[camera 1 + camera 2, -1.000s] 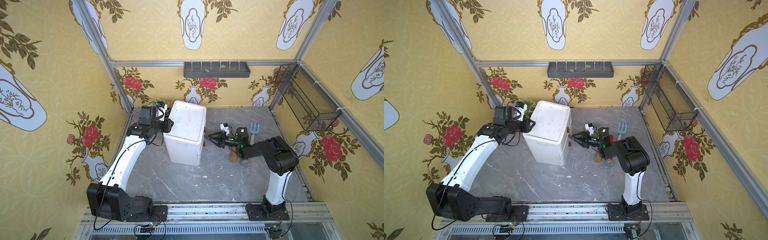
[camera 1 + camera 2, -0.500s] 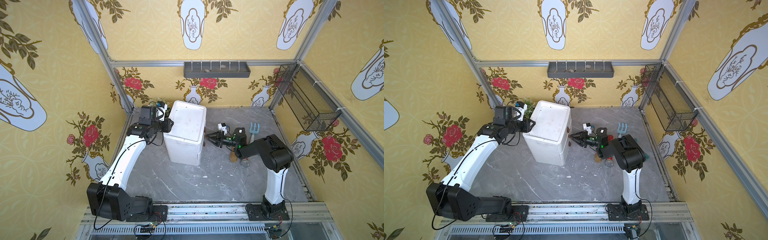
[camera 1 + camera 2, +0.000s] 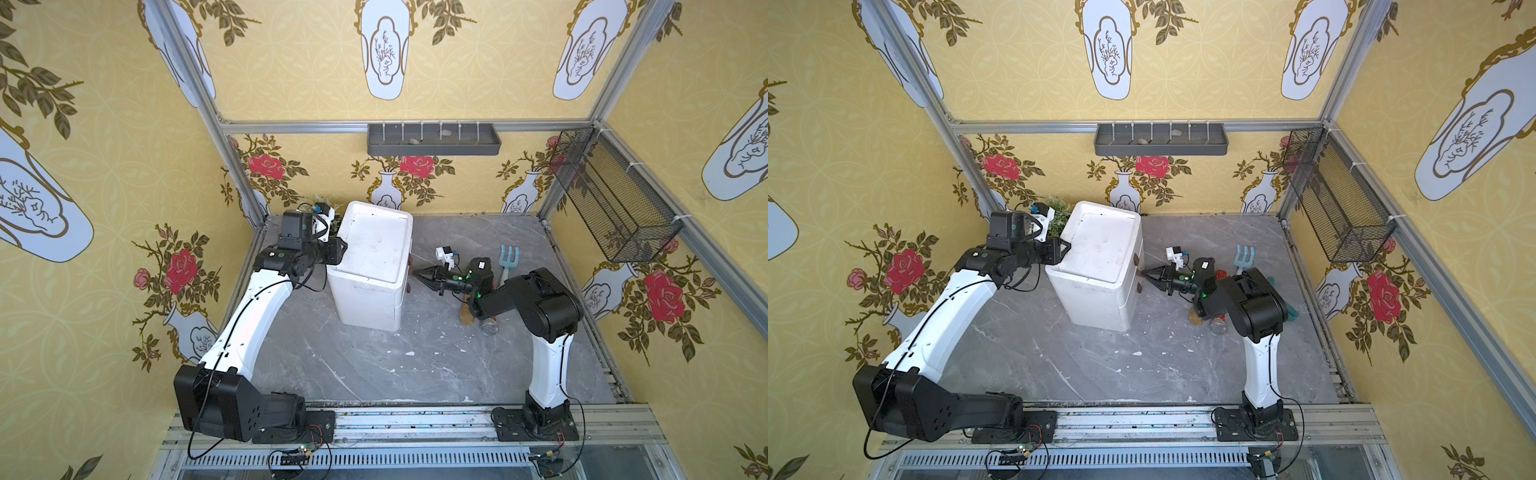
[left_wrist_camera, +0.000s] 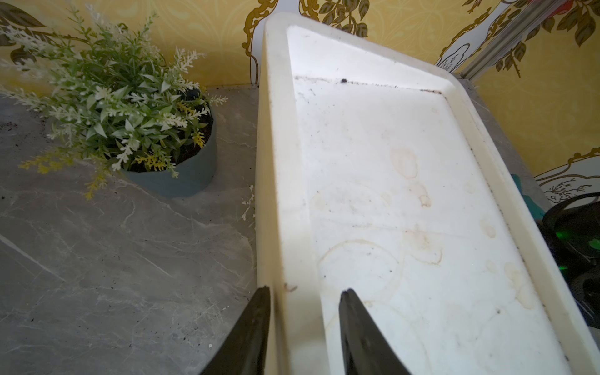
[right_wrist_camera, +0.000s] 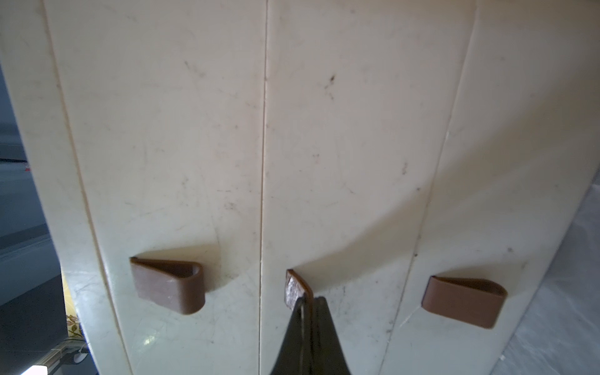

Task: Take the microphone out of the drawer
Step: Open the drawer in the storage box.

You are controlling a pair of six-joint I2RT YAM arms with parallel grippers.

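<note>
Marble table point(image 3: 374, 365), drawer unit point(image 3: 376, 249), plant point(image 4: 130, 107), rake point(image 3: 509, 257)

Both arms shared one scheme: a long glossy white link set between blocky matte-black joints. The left arm point(image 3: 253, 316), at the left of a top view, carried a thin black cable along its white link. The cable looped off the black base block point(image 3: 216, 405) at lower left, and a small green dot marked the elbow housing. The right arm point(image 3: 548, 370), at the right, had a bulky rounded black shoulder, green lights on its wrist and a white label there. A small white wrist camera point(image 3: 444, 254) sat above it. The left gripper point(image 4: 303, 290) and right gripper point(image 5: 308, 300) ended in slim black tapered fingers.
</note>
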